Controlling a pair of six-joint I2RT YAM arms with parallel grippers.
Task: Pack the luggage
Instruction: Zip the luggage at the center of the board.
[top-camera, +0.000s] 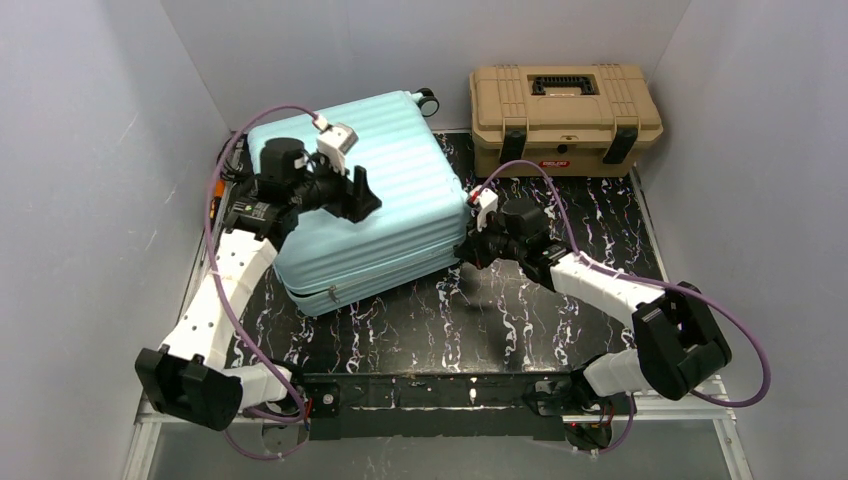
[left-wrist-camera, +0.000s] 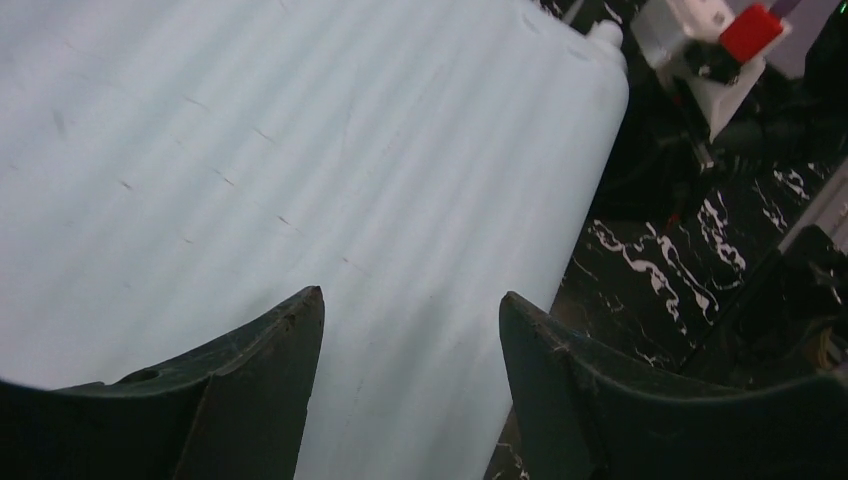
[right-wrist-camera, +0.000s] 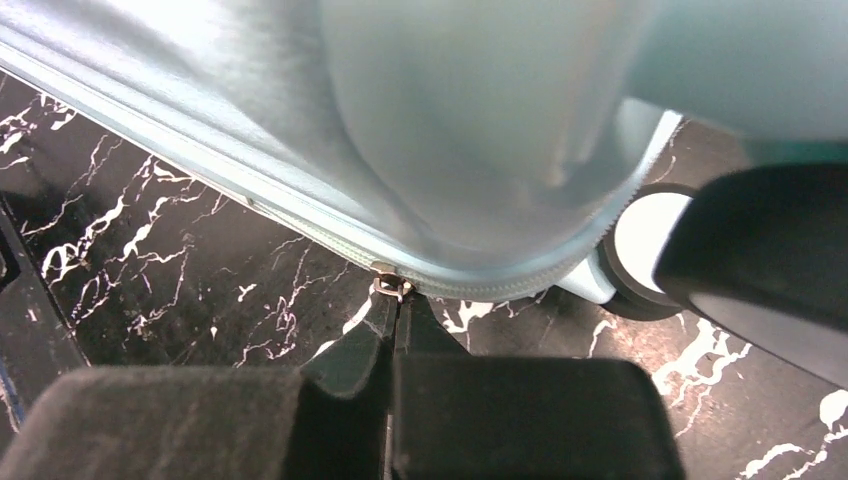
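Observation:
The luggage (top-camera: 400, 170), a pale mint-blue ribbed hard-shell suitcase, lies flat and closed on the black marbled table (top-camera: 520, 320). My left gripper (top-camera: 362, 196) hovers over its top shell (left-wrist-camera: 300, 150), and in the left wrist view this gripper (left-wrist-camera: 411, 295) is open with only shell between the fingers. My right gripper (top-camera: 467, 250) is at the suitcase's right corner. There the right gripper (right-wrist-camera: 396, 302) is shut on the small metal zipper pull (right-wrist-camera: 390, 287), on the zip seam of the suitcase (right-wrist-camera: 450, 130) beside a wheel (right-wrist-camera: 640, 245).
A tan plastic toolbox (top-camera: 565, 115) with black latches stands closed at the back right. Grey walls enclose the table on three sides. Another suitcase wheel (top-camera: 428, 99) pokes out at the far corner. The right arm's wrist (left-wrist-camera: 720, 50) shows beyond the suitcase edge.

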